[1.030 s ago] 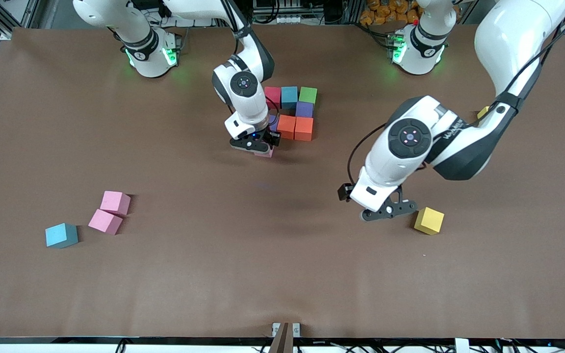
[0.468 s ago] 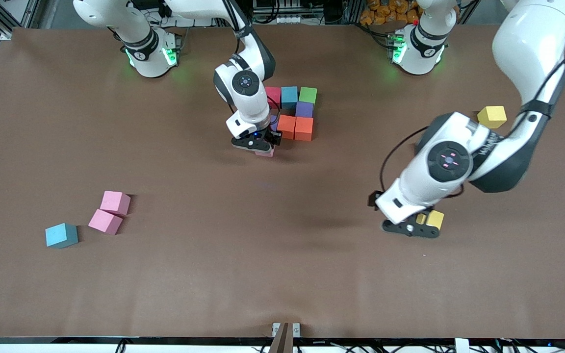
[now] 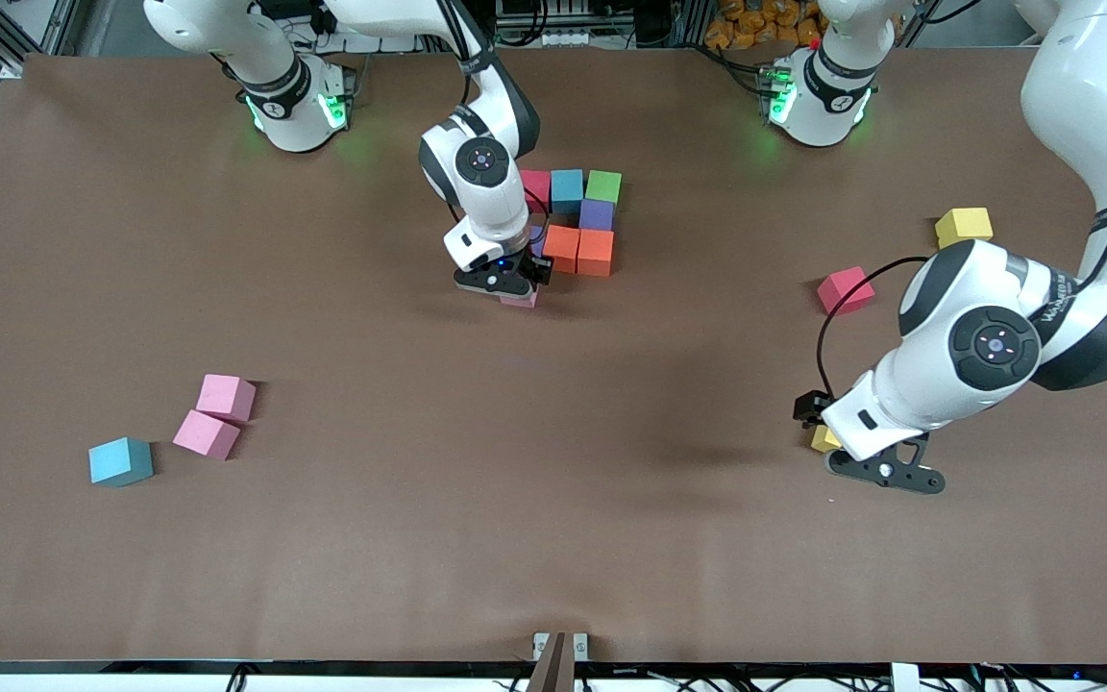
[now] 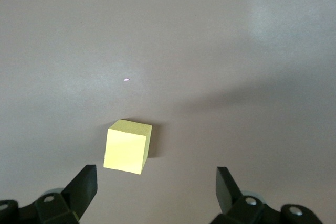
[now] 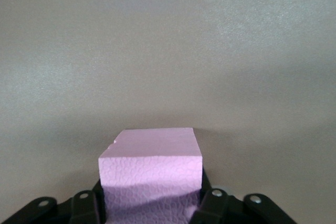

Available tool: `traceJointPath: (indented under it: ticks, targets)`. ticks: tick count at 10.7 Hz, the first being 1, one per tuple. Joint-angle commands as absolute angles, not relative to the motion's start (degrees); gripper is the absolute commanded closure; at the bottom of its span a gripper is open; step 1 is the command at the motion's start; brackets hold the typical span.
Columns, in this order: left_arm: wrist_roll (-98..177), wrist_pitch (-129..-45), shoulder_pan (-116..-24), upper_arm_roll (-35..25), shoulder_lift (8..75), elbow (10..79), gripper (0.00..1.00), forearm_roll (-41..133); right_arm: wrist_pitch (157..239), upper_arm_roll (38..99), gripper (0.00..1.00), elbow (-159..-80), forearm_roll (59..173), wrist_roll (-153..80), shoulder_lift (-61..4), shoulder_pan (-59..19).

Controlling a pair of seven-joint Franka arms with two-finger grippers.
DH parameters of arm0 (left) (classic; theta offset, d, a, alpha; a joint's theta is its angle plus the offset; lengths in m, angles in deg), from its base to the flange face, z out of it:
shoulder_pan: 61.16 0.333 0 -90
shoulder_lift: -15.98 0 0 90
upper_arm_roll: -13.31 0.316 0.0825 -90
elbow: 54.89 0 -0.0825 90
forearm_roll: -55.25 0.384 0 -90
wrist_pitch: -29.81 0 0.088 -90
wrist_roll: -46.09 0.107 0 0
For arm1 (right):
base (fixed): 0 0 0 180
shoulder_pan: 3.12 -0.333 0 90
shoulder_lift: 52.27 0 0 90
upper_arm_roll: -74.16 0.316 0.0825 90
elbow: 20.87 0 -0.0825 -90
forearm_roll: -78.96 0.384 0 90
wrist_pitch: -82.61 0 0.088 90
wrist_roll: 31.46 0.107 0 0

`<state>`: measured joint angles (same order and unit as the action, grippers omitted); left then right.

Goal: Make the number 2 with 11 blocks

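Right gripper point(image 3: 505, 285) clamps pink block point(image 5: 151, 171) at figure's point(image 3: 580, 216) 7 o'clock; seat it flush. Left gripper point(image 4: 156, 188), spread, over yellow block point(image 4: 127, 146): centre, then descend squarely

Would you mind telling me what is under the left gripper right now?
Under the open left gripper lies a yellow block on the brown table, apart from both fingers. In the front view the arm covers most of that block; only a corner shows.
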<state>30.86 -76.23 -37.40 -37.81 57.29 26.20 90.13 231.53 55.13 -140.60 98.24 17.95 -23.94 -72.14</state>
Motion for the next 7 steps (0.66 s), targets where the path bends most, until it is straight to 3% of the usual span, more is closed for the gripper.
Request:
traceJointPath:
  ticks: [1, 7]
  targets:
    - [37.7, -75.4, -34.5, -37.8, 56.2, 27.2, 0.0, 90.7, 232.6, 54.6, 0.0, -140.1, 98.5, 19.3, -22.1, -73.3]
    - [48.2, -75.4, -30.4, -37.3, 59.4, 29.0, 0.0, 90.5, 231.8, 54.6, 0.0, -139.8, 98.7, 18.5, -24.1, -70.3]
